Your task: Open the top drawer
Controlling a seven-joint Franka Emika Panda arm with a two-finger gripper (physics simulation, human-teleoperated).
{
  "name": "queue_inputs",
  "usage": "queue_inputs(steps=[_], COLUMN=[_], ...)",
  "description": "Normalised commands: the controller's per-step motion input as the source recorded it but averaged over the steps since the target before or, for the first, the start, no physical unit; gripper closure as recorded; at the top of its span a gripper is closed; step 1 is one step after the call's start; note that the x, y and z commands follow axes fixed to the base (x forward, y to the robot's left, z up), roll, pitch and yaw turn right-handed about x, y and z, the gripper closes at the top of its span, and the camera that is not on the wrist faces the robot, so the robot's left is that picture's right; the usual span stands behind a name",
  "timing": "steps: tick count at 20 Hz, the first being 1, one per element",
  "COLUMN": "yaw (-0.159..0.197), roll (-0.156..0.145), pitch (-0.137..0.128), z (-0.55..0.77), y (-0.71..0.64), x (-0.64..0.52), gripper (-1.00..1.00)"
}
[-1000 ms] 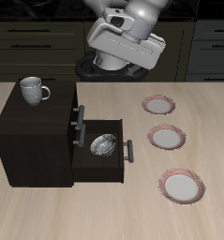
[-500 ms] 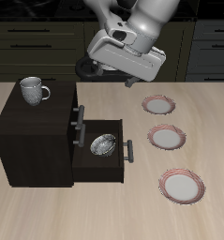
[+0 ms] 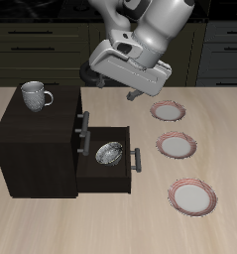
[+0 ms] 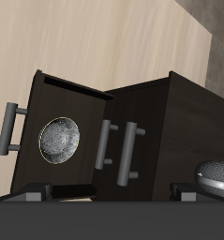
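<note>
Sitting seemingly flush, the top drawer [image 3: 80,120] shows a grey bar handle [image 4: 127,154].

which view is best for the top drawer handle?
Wrist view. The top drawer shows its whole bar handle unobstructed, beside the middle drawer's. In the exterior view the cabinet is seen from its side, so that handle is small and foreshortened, stacked tight against the one below.

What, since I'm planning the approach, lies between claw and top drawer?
Nothing: the exterior view shows bare air between the claw and the dark-brown wooden top drawer.
</note>
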Motion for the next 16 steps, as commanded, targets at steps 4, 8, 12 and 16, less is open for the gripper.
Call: queue_inputs(steps=[4,8,12,16], yaw=[-0.007,-0.018,0.001,0.003], roll=[-0.062,-0.053,-0.039,-0.035], pitch=[0.031,0.037,0.035,0.012], z=[-0.12,-0.13,-0.17,-0.03], y=[-0.26,-0.18,0.06,0.03], x=[0.10,0.09,0.12,0.06], gripper=[-1.00,-1.00,-1.00,-1.00])
